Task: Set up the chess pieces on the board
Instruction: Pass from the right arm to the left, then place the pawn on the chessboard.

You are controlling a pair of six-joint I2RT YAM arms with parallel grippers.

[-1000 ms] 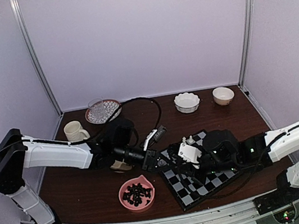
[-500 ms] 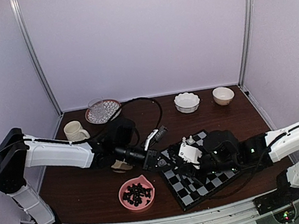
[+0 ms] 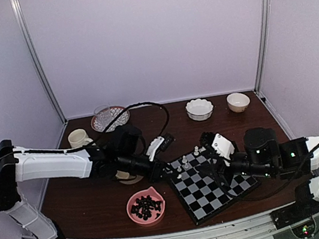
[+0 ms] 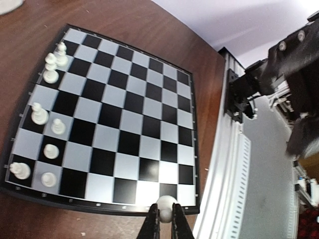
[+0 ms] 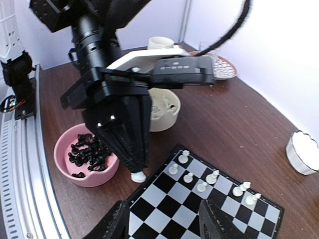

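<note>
The chessboard (image 3: 209,184) lies front centre, with several cream-white pieces (image 3: 184,163) along its far-left edge. My left gripper (image 3: 164,170) is shut on a white piece (image 4: 166,208) at the board's left corner. The right wrist view shows that piece (image 5: 137,176) low over the wood, just off the board's border (image 5: 149,191). The left wrist view shows the board (image 4: 124,119) with white pieces (image 4: 50,74) along its left edge. My right gripper (image 3: 210,161) is open and empty above the board's right half, its fingers (image 5: 115,224) spread wide over the squares.
A pink bowl (image 3: 145,206) of black pieces stands left of the board, also in the right wrist view (image 5: 84,154). A cream bowl (image 5: 162,107) sits behind the left gripper. A mug (image 3: 79,139), a glass dish (image 3: 109,118) and two small bowls (image 3: 199,109) (image 3: 238,101) stand at the back.
My right arm has drawn back to the right, uncovering the board's left part. My left gripper, still holding the white piece, has stayed by the board's left corner.
</note>
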